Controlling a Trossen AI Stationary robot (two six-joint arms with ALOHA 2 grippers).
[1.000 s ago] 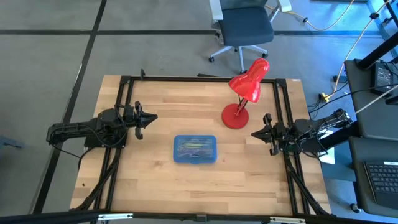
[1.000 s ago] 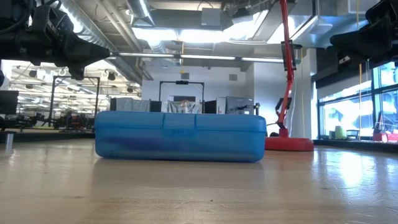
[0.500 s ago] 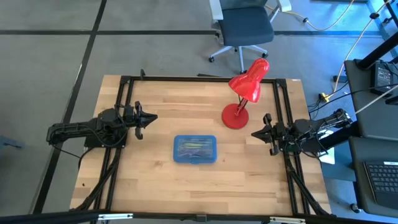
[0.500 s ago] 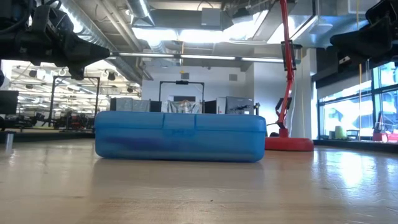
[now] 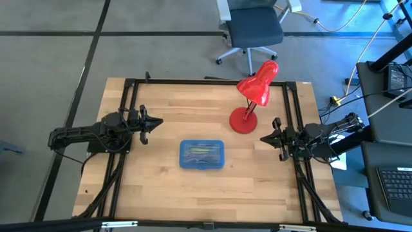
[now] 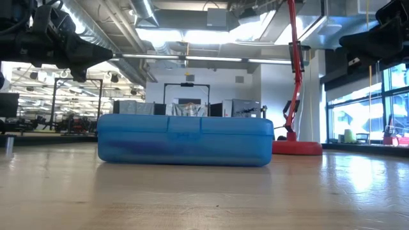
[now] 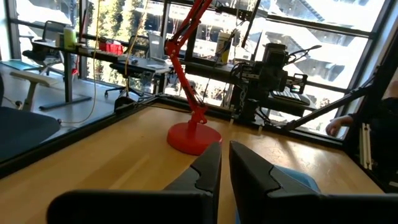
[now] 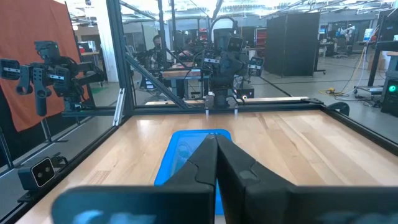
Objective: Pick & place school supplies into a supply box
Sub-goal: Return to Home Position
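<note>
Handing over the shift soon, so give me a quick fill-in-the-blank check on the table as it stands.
1. The lid of the blue pencil case is ____.
2. The red desk lamp stands nearer the ____ gripper.
3. Both the left gripper and right gripper are shut and hold ____.
4. The pencils show through the lid, lying ____ the case.

Missing words: closed; right; nothing; inside

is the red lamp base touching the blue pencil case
Apart. The high view shows bare wood between the lamp base and the closed pencil case; in the low view the base only seems to touch the case's end.
</note>
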